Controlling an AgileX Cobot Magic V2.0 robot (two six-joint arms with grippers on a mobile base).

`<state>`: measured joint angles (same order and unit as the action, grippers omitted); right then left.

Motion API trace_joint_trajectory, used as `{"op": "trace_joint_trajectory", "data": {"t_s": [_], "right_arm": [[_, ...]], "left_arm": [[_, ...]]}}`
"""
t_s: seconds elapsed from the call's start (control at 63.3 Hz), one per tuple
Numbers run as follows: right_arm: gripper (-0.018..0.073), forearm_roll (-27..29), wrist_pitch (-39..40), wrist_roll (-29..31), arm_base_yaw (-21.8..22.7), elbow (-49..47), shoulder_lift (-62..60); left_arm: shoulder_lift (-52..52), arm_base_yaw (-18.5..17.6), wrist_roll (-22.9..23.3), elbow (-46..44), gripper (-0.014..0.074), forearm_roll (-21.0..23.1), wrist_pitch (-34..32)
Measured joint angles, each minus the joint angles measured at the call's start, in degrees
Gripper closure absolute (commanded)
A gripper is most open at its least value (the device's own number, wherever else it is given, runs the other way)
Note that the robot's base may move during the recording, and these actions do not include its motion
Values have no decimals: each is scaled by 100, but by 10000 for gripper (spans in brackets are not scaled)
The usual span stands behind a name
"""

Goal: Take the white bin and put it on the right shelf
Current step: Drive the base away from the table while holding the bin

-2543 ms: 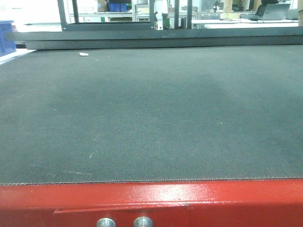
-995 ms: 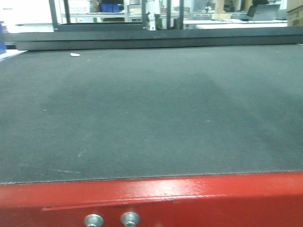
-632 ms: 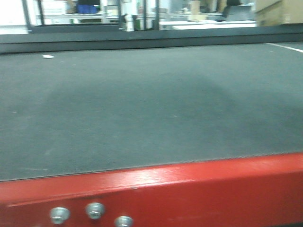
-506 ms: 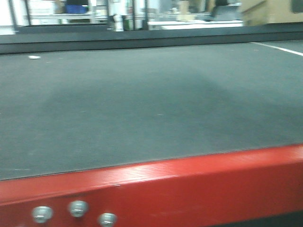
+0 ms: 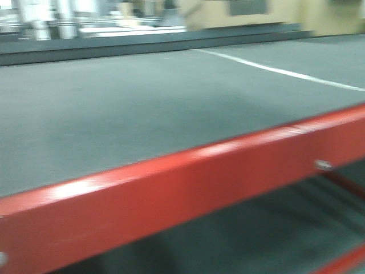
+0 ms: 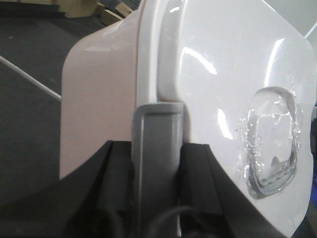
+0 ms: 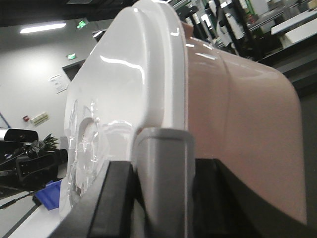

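- Large pale pinkish-white plastic bin [image 6: 99, 94] is held directly ahead of left claw [image 6: 157, 116] and right claw [image 7: 163, 141]
- Both claws look closed
- Grab is judged done; placing is left

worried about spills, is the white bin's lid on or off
On: the lid caps the white bin at its rim in both wrist views.

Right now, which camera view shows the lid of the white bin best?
The left wrist view. There the lid of the white bin faces the camera broadly, with its recess plain. The right wrist view shows the lid at a steeper slant. The front-facing view shows no bin, only a dark mat and a red rail.
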<state>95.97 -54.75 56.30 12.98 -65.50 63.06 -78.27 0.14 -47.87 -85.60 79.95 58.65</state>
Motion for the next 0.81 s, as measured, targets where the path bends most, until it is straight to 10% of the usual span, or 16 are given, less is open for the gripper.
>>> {"op": "trace_joint_trajectory", "data": {"t_s": [0.806], "right_arm": [[491, 0, 0, 13, 0, 0, 0]], "left_arm": [[0, 0, 0, 0, 722, 0, 12]]}}
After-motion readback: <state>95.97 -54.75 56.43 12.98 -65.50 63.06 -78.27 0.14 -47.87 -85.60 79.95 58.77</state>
